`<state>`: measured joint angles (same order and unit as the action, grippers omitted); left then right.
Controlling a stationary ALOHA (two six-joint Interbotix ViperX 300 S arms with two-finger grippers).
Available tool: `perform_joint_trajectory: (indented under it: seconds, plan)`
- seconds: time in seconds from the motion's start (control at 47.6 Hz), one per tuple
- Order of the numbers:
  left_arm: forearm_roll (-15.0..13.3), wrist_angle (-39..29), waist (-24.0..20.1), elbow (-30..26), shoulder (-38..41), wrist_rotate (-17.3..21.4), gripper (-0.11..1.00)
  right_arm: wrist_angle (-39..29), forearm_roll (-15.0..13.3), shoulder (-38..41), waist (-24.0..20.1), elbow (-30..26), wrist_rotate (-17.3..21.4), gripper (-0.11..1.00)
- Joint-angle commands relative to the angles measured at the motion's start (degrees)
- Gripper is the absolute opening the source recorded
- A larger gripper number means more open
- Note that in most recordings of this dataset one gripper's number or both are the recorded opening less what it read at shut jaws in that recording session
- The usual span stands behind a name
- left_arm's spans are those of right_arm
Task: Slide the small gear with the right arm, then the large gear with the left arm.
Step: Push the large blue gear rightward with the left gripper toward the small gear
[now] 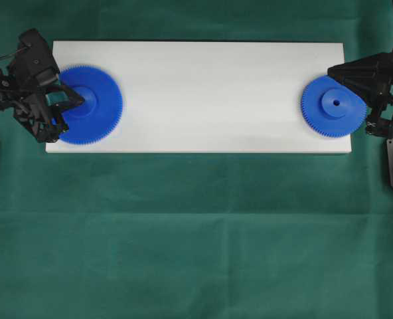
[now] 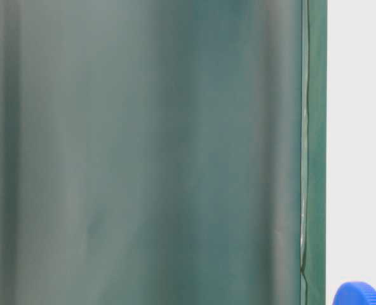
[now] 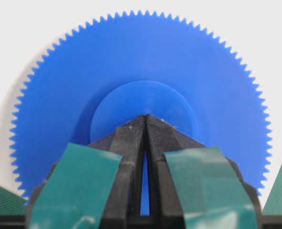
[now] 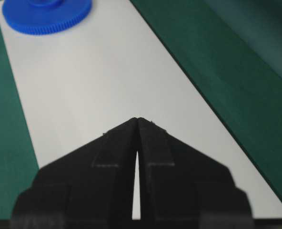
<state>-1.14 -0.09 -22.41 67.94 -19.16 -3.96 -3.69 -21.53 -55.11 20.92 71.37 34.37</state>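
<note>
The large gear lies flat at the left end of a white board. My left gripper is shut, with its pointed tips over the gear's raised hub. In the left wrist view the left gripper covers the middle of the hub of the large gear, and nothing is between the fingers. The small gear lies at the board's right end. My right gripper is shut, its tip at the gear's far edge. In the right wrist view the right gripper hangs over bare board, with the large gear far ahead.
Green cloth surrounds the board on all sides. The board's long middle stretch lies between the two gears. A blue toothed gear edge shows in the table-level view; I cannot tell which gear it is.
</note>
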Motion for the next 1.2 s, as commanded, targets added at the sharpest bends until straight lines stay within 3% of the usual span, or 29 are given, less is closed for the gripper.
perform_joint_trajectory:
  seconds: [0.0, 0.252, 0.525, 0.84, 1.05, 1.176]
  plan:
    - [0.09, 0.09, -0.18, -1.23, 1.14, 0.09, 0.0, 0.53, 0.0, 0.09, -0.26, -0.79, 0.0, 0.5]
    - [0.09, 1.32, 1.32, -9.4, 10.99, 0.26, 0.0, 0.53, 0.0, 0.18, -0.35, -0.88, -0.09, 0.5]
    - [0.09, -0.88, 4.92, -31.11, 29.0, 0.53, 0.0, 0.26, 0.0, -0.18, -0.7, -0.79, -0.09, 0.5]
    - [0.35, -10.28, 9.23, -56.87, 43.42, 0.53, 0.0, 0.0, -0.79, -1.67, -0.97, -0.26, -0.18, 0.5]
    - [0.35, -14.77, 11.16, -68.91, 50.01, 0.62, 0.0, -0.09, -1.41, -2.99, -0.97, 0.62, -0.18, 0.5]
    - [0.35, -16.79, 11.43, -73.04, 52.21, 1.05, 0.0, -0.09, -1.41, -3.87, -0.97, 1.32, -0.18, 0.5]
